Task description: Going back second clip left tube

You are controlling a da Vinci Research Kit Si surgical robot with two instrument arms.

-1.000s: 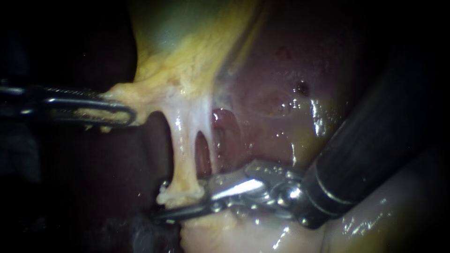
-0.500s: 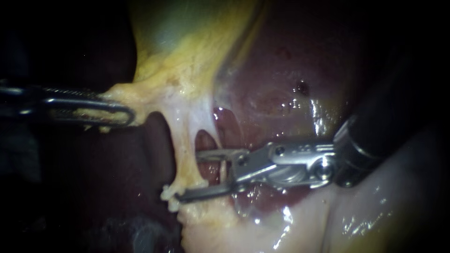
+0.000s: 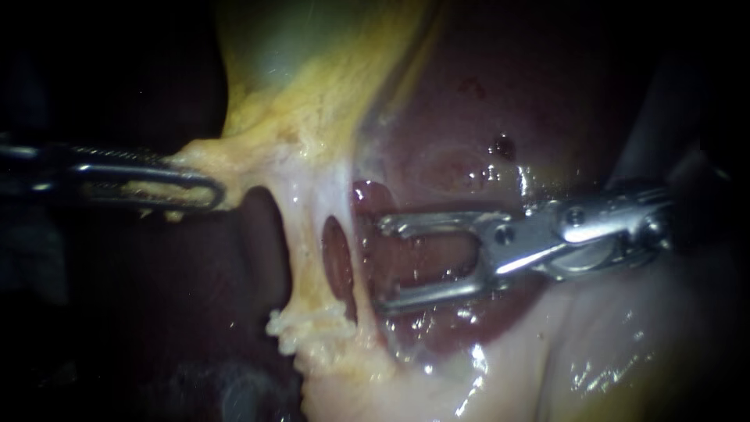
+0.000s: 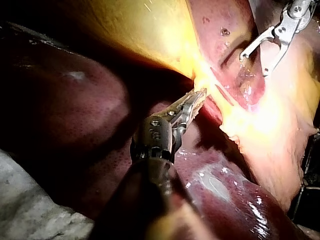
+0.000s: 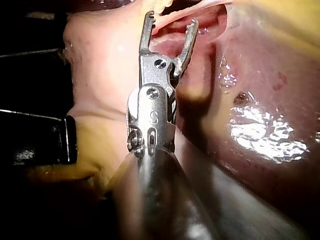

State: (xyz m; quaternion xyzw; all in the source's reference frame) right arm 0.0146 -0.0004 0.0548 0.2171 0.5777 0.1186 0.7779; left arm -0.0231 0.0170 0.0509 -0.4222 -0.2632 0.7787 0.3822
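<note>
At the far left, my left instrument [image 3: 195, 186] comes in level, its jaws closed narrow on a tag of yellow tissue [image 3: 205, 156] below the gallbladder [image 3: 312, 70], pulling it sideways. The left wrist view shows the same grip.

Just right of that hangs the left tube [image 3: 301, 258], a pale taut strand ending in a frayed whitish lump [image 3: 301, 324]. No clip shows plainly on it. One may sit low in that lump, but the glare and shadow there leave me unsure.

Past a dark window comes the thinner right tube [image 3: 357, 270], then my right instrument [image 3: 384, 266]. Its jaws are wide, empty and clear of both tubes, over the liver [image 3: 469, 117].

I judge the retreat well begun. What is left is to draw the shaft further away.
</note>
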